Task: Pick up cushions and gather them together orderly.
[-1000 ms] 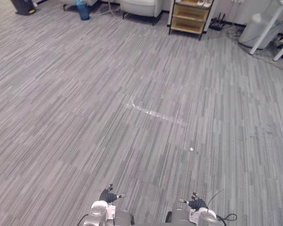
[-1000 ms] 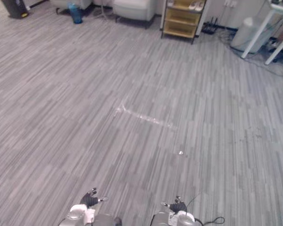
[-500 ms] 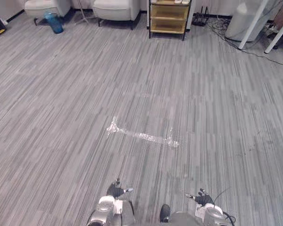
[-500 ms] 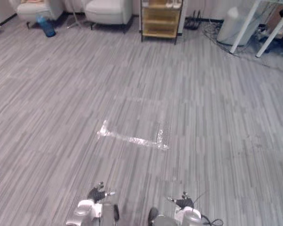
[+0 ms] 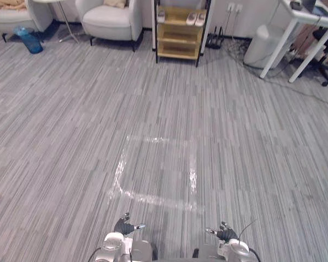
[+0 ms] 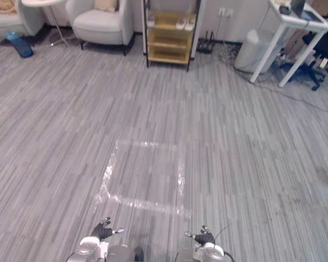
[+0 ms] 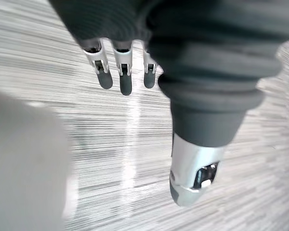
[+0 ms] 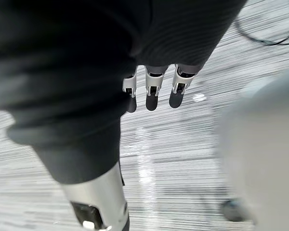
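A tan cushion (image 5: pixel 116 3) lies on the seat of a white armchair (image 5: pixel 106 19) at the far side of the room. Another tan cushion (image 5: pixel 8 4) rests on a second armchair (image 5: pixel 13 16) at the far left. My left hand (image 5: pixel 124 225) and right hand (image 5: pixel 224 233) hang low at the bottom edge, far from both cushions. In the left wrist view the fingers (image 7: pixel 125 72) point straight down over the grey floor with nothing in them. The right wrist view shows the same: straight fingers (image 8: pixel 154 91), empty.
A square of clear tape (image 5: pixel 158 174) marks the grey striped floor just ahead. At the back stand a wooden shelf (image 5: pixel 180 30) with shoes, a blue bottle (image 5: pixel 28 39), a white bin (image 5: pixel 261 46) and a white table (image 5: pixel 309 22) with cables nearby.
The whole picture has shifted: the camera has swung, bringing the armchairs, shelf and tape square further left and lower in view. Both hands keep their place at the bottom edge.
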`<state>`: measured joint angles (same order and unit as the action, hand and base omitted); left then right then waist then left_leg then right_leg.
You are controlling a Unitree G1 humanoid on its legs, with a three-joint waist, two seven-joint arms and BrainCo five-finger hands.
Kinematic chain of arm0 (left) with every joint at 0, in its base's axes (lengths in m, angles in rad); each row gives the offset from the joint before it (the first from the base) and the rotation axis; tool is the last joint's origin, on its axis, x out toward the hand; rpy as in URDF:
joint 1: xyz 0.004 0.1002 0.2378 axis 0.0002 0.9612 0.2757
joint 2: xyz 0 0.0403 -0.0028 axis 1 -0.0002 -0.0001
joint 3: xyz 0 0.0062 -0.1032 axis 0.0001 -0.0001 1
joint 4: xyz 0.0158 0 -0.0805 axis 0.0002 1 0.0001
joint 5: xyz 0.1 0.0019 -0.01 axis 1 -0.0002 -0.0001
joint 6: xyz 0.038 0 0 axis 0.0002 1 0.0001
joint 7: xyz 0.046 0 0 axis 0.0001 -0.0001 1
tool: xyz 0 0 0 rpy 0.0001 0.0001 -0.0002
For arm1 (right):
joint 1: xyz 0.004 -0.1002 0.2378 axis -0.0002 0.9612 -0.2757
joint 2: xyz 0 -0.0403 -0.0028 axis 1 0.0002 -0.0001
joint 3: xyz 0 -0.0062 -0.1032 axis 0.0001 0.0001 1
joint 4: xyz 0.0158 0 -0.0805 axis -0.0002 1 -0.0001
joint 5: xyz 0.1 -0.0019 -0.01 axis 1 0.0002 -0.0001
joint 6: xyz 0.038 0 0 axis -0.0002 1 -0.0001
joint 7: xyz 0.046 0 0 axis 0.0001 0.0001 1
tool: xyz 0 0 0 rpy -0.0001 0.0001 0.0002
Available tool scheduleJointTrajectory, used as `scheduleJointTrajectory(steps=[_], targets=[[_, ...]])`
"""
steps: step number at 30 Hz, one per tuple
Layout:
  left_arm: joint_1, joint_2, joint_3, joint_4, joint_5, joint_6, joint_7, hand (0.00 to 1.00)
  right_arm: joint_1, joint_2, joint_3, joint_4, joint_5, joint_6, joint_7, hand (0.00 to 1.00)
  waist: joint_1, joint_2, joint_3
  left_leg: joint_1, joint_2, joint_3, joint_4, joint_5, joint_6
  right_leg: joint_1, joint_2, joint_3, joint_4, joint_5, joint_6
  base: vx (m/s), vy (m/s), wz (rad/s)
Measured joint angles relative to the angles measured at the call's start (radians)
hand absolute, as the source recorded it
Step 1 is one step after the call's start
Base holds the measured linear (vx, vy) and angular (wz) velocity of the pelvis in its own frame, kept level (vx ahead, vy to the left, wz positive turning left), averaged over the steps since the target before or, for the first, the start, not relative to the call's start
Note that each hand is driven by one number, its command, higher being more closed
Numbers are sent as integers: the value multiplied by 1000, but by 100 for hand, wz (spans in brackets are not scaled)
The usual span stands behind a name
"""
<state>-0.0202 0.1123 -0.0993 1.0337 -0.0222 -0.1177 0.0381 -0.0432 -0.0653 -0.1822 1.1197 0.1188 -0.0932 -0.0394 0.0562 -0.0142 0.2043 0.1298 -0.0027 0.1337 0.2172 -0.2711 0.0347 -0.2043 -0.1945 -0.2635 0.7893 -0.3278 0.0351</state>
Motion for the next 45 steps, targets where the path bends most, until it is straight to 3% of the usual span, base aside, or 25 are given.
scheduleJointTrajectory(steps=[2, 4, 5, 6, 8, 10, 11, 13, 15, 17, 18, 19, 20, 22, 23, 25, 27, 28, 30, 33, 35, 36, 39, 42, 45], targets=[[-10, -10, -2, -1, 0, 0, -1, 0, -5, -10, -1, -11, 2, -5, 1, 0, -21, 16, 5, 54, 36, -30, -31, -1, 1, -86, 60, 1, -222, 48, 3, 563, -163, 52], [-5, -8, -8, -1, 0, -1, -2, 0, 1, -20, -2, -13, 1, -11, 0, 0, -29, 3, -1, 89, 45, -74, -28, -13, -14, -103, 95, 48, -478, 195, 17, 575, -232, 76], [-1, -8, -7, -1, 2, -2, -1, 0, 28, -23, -6, -10, 1, -11, 0, 0, -35, -13, -13, 112, 42, -115, 12, -56, -50, -101, 95, 81, -521, 330, 4, 598, -301, 95], [5, -32, -1, 15, 2, -1, 0, 0, 26, -39, -12, -8, 2, -11, 0, 0, -43, 17, -21, 116, 83, -148, 78, -89, -79, -98, 114, 68, -439, 344, -45, 595, -292, 76], [12, -52, 5, 18, 2, -2, -1, 0, 18, -56, -12, -9, 0, -5, 0, 0, -38, 55, -46, 24, 122, -161, 275, -64, -116, -77, 139, 39, -432, 287, -54, 511, -255, 38], [9, -93, 79, 5, 1, 0, -1, 0, 16, -54, -6, -38, 1, -3, -1, 0, -27, 96, -24, -152, 198, -122, 674, 159, -121, 35, 178, 17, -485, 233, -86, 619, -288, 23], [15, -92, 82, -9, 1, -2, -1, 0, 21, -43, -4, -37, 3, 1, -1, 0, -10, 99, -18, -205, 248, -62, 808, 119, -107, 109, 195, 19, -522, 209, -98, 539, -180, -5], [10, -85, 76, -23, 1, -3, -2, 0, 21, -22, -4, -34, 10, 1, -1, 0, -4, 84, -11, -287, 257, -5, 864, 41, -84, 224, 193, 19, -582, 187, -100, 592, -188, -4], [9, -85, 70, -35, 1, -7, -2, 0, 12, -20, -4, -33, 21, 1, -3, 0, 3, 79, -8, -357, 239, 43, 766, -4, -78, 302, 189, 23, -643, 188, -98, 423, -78, -10], [-7, -82, 61, -47, 1, -6, -2, 0, -15, -17, -7, -35, 40, -2, -5, 0, 7, 64, 2, -398, 134, 41, 359, 9, -83, 367, 150, 27, -684, 173, -72, 475, 32, -17], [-8, -81, 60, -47, 1, -6, -2, 0, -17, -18, -8, -34, 40, -3, -6, 0, 7, 62, 4, -402, 111, 30, 274, 35, -89, 378, 142, 31, -691, 164, -60, 433, 100, -20], [-7, -82, 44, -49, 0, -7, -2, 0, -15, -25, -9, -32, 40, -6, -10, 0, 10, 66, 2, -401, 66, -25, 64, 183, -115, 404, 139, 38, -711, 142, -25, 419, 123, -33], [-6, -82, 38, -47, -1, -8, 0, 0, -12, -28, 0, -23, 40, -7, -12, 0, 23, 64, -1, -378, 51, -38, 27, 300, -84, 428, 141, 64, -730, 133, -10, 426, 126, -31], [-27, -47, 28, -33, 0, -6, -2, 0, -14, 3, 10, -4, 39, -7, -9, 0, 14, 8, 0, -376, 6, -31, 52, 246, -41, 442, 93, 69, -713, 119, 10, 437, 90, 3], [-36, -39, 22, -26, 0, -5, -2, 0, -13, 9, 9, -1, 38, -4, -9, 0, 14, -3, 1, -375, 0, -29, 72, 226, -32, 432, 84, 73, -676, 119, 11, 509, 90, 16], [-36, -36, 22, -18, 0, -3, -3, 0, -6, 9, 9, 0, 36, -3, -7, 0, 15, -7, -1, -351, 0, -16, 98, 184, -13, 397, 69, 88, -546, 120, 12, 429, 107, -15], [-32, -25, 20, 2, 0, -1, -4, 0, -7, 13, 8, 8, 26, 0, -1, 0, 26, -8, 0, -251, 2, 13, 62, 147, 0, 298, 29, 118, -256, 149, 77, 371, 103, -39], [-25, -12, -2, 12, 0, 0, -4, 0, -6, 21, 9, 8, 5, 0, 2, 0, 22, -10, -2, -181, -5, 16, 25, 135, 3, 250, -2, 92, -108, 115, 81, 366, 54, -10], [-13, 7, -17, 20, 0, 0, -4, 0, -4, 24, 11, 7, 0, 1, 6, 0, 10, -5, -16, -107, -8, 10, -35, 133, 4, 199, -25, 16, -64, 62, 56, 389, 31, 9], [-4, 11, -13, 19, 0, 1, -3, 0, -12, 22, 10, 8, -1, 2, 5, 0, 1, 4, -18, -51, 23, -3, -60, 133, 4, 143, 3, -50, -239, 41, 45, 295, -62, 13], [12, 13, -13, 19, 0, 1, -3, 0, -7, 26, 11, 8, -2, 3, 5, 0, 1, -4, -24, -38, 21, -10, -59, 133, 1, 144, 32, -45, -424, 121, 35, 243, -122, 25], [16, 20, -2, 20, 1, 1, -5, 0, 5, 25, 10, 10, -2, 4, 5, 0, 2, -46, -40, -24, -12, -20, -59, 109, -35, 131, 34, -11, -552, 286, 6, 251, -171, 27], [27, -12, 8, 30, 1, 0, -2, 0, 18, -12, -1, 34, -2, 3, 1, 0, 5, 9, -67, -7, 28, -37, -63, 91, -54, 194, 77, -22, -637, 291, 0, 243, -165, 2], [23, -30, 33, 51, 1, 1, -4, 0, 35, -17, -8, 36, -1, 3, 1, 0, 0, 26, -74, -3, 44, -66, -65, 89, -58, 262, 116, -44, -763, 335, -13, 127, -101, 6], [18, -29, 38, 59, 1, 1, -6, 0, 59, -17, -12, 36, 0, 3, 1, 0, 0, 20, -72, 17, 49, -72, -73, 87, -62, 305, 129, -50, -811, 345, -14, 73, -61, 6]])
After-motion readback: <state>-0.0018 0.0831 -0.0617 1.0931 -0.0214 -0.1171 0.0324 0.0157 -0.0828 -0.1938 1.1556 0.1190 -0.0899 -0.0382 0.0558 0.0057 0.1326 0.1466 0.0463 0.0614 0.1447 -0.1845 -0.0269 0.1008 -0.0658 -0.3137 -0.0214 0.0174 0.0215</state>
